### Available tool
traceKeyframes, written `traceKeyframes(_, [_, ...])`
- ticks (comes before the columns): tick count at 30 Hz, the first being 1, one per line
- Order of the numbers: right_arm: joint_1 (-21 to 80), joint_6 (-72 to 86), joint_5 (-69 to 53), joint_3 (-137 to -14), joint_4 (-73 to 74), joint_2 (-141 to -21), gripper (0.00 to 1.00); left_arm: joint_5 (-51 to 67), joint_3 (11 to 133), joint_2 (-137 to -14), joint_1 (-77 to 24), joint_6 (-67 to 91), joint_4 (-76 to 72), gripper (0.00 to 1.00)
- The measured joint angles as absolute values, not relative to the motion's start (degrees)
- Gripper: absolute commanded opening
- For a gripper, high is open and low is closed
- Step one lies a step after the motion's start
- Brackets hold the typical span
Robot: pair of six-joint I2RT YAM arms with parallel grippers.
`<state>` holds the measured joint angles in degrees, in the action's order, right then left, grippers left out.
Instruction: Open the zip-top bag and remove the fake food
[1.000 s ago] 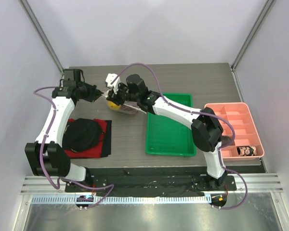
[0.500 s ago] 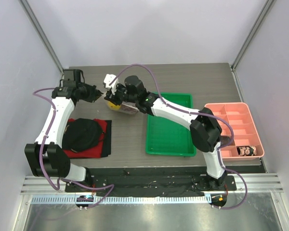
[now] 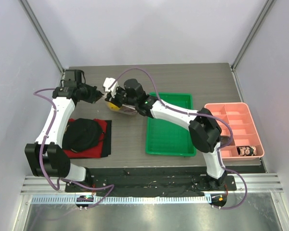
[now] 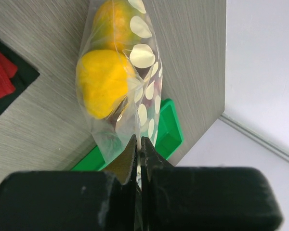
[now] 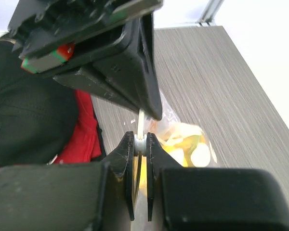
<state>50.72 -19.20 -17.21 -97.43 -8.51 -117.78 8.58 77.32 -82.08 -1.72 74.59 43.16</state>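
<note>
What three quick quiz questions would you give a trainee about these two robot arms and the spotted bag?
1. True or false: the zip-top bag lies inside the green tray.
2. Look at the left gripper and the right gripper. How many of them pinch the bag's edge? A: neither. B: one. C: both.
3. Fill in the blank: the piece of fake food that shows most plainly through the bag is coloured ____.

Key: 1 false, the bag is held up beside the tray, left of it in the top view. 2 C, each is shut on the bag's edge. 3 yellow.
</note>
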Motion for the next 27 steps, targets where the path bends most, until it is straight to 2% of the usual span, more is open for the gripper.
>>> traceKeyframes(12, [51.24,-20.58,-7.66,-74.59,-10.96,-100.31,0.01,10.46,83.05,-86.26,1.34,72.6,45.17,0.0])
traceKeyframes(22, [50.78,-18.02,-4.4,-60.9,-12.14,-88.77,0.01,10.76,87.22,-88.27,2.24,69.36,45.69,0.0])
traceKeyframes(27, [50.76,-15.49,-4.08,-58.11,-11.7,-85.8,0.02,11.81,88.71,-89.71,2.31,68.34,45.19,0.0])
